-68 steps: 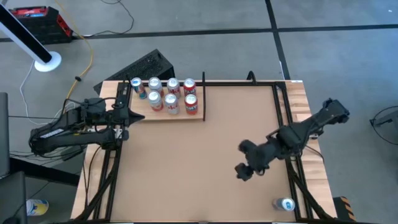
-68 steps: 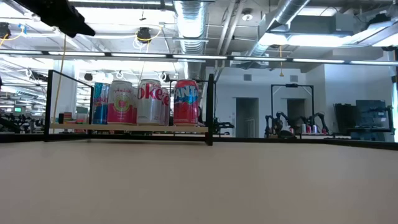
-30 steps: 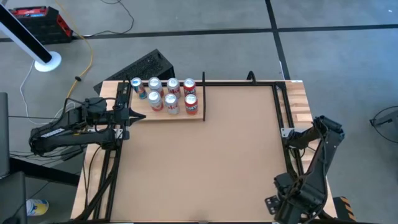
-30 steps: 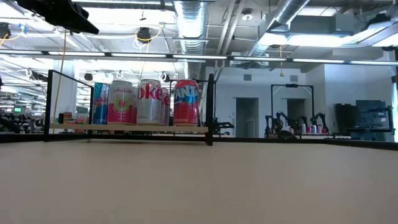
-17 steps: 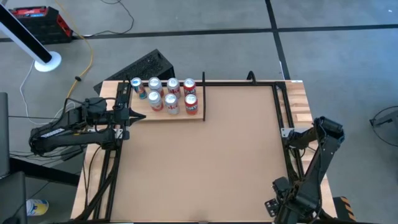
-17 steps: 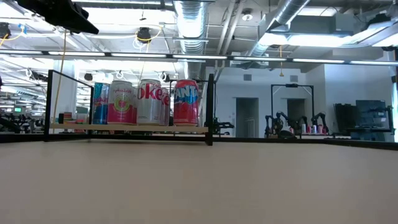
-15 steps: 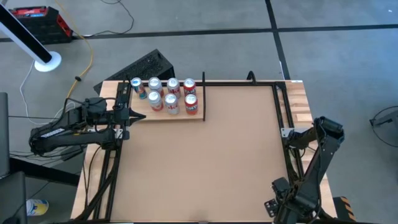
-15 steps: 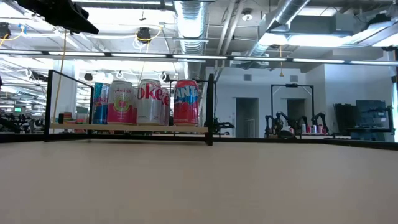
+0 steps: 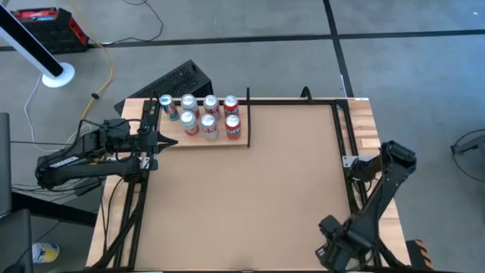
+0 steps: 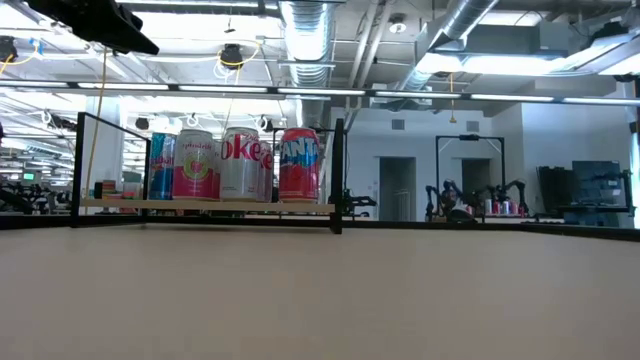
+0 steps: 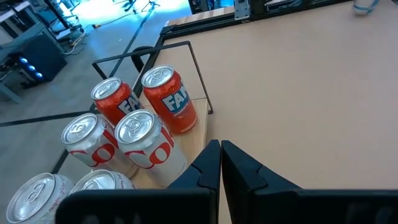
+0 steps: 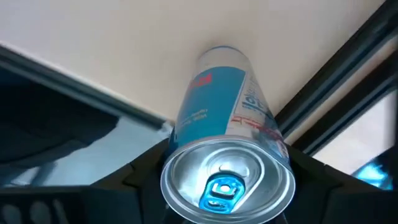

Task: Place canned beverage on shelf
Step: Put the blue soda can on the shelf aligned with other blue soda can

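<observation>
Right gripper (image 12: pixel 227 163) clasps a blue can (image 12: pixel 225 130) between its fingers, low over the surface (image 9: pixel 258 197). Left gripper (image 11: pixel 220 163), clenched empty, waits just beside the can-filled shelf (image 9: pixel 204 141).

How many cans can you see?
8. Seven stand on the shelf: four in the back row, three in the front row. One blue can sits between the right tool's fingers.

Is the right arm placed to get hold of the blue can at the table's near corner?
Yes. The right gripper is down over the blue can, a dark finger on either side of it. They already grip it.
</observation>
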### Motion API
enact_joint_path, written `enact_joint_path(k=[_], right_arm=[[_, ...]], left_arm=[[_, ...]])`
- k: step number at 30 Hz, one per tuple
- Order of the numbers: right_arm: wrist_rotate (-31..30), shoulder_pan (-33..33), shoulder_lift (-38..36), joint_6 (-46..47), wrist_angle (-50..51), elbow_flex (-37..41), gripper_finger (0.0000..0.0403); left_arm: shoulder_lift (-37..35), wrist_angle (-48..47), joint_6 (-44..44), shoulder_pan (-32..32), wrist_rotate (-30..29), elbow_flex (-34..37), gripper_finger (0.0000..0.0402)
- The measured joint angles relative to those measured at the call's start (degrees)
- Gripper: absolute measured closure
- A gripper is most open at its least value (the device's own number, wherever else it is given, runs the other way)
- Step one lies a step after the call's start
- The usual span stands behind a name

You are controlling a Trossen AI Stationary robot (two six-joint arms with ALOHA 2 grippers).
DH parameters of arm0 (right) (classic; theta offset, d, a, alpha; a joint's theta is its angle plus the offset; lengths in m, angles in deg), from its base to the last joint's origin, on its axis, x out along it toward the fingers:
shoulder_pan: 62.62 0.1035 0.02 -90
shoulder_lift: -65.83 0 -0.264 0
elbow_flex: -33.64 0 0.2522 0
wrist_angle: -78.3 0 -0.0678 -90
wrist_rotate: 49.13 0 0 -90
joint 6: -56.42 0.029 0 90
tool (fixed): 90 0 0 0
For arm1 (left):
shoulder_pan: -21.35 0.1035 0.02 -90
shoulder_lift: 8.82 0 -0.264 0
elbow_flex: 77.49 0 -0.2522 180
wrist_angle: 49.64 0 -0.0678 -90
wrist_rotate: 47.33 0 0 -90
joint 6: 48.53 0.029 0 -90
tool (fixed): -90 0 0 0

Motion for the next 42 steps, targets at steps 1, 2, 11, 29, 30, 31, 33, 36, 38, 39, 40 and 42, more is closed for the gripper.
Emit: enact_joint_path(k=[1, 2, 11, 29, 30, 31, 33, 36, 38, 39, 40, 42], right_arm=[[-0.3, -0.8, 0.0, -1.9, 1.3, -0.5, 0.0146], [-1.1, -1.7, 0.0, -4.1, 2.7, -0.9, 0.0146], [-13.2, -22.2, 0.1, -32.9, 8.7, -8.2, 0.0146], [-9.4, -56.6, 30.0, -99.9, -14.9, -45.7, 0.0146], [-9.3, -56.9, 32.2, -101.2, -12.9, -50.0, 0.0146], [-9.4, -57.0, 34.3, -102.3, -10.9, -53.8, 0.0146], [-9.1, -57.2, 35.8, -103.5, -13.6, -52.8, 0.0146], [-8.2, -57.2, 36.4, -104.6, -14.3, -49.5, 0.0146], [-10.2, -56.3, 37.0, -104.9, -14.1, -49.5, 0.0146], [-10.7, -55.8, 37.1, -105.1, -13.2, -49.5, 0.0146], [-11.1, -55.4, 37.3, -105.3, -12.5, -49.5, 0.0146], [-11.2, -54.4, 37.7, -106.0, -12.2, -49.6, 0.0146]], left_arm=[[0.0, 0.0, 0.0, 0.0, 0.0, 0.0, 0.0402], [0.0, 0.0, 0.0, 0.0, 0.0, 0.0, 0.0401], [0.6, 0.1, 1.0, 0.0, 0.0, 0.0, 0.0402], [2.0, 0.0, 1.0, 0.0, 0.0, 0.0, 0.0402], [2.0, 0.0, 1.0, 0.0, 0.0, 0.0, 0.0402], [2.0, -0.1, 1.0, 0.0, 0.0, 0.0, 0.0402], [2.0, -0.2, 1.1, 0.0, 0.0, 0.0, 0.0402], [2.0, -0.8, 2.0, 0.0, 0.0, 0.0, 0.0402], [2.0, -1.3, 2.5, 0.0, 0.0, 0.0, 0.0402], [2.0, -1.4, 2.8, 0.0, 0.0, 0.0, 0.0402], [2.0, -1.5, 3.0, 0.0, 0.0, 0.0, 0.0401], [2.0, -1.1, 3.0, 0.0, -0.1, 0.2, 0.0402]])
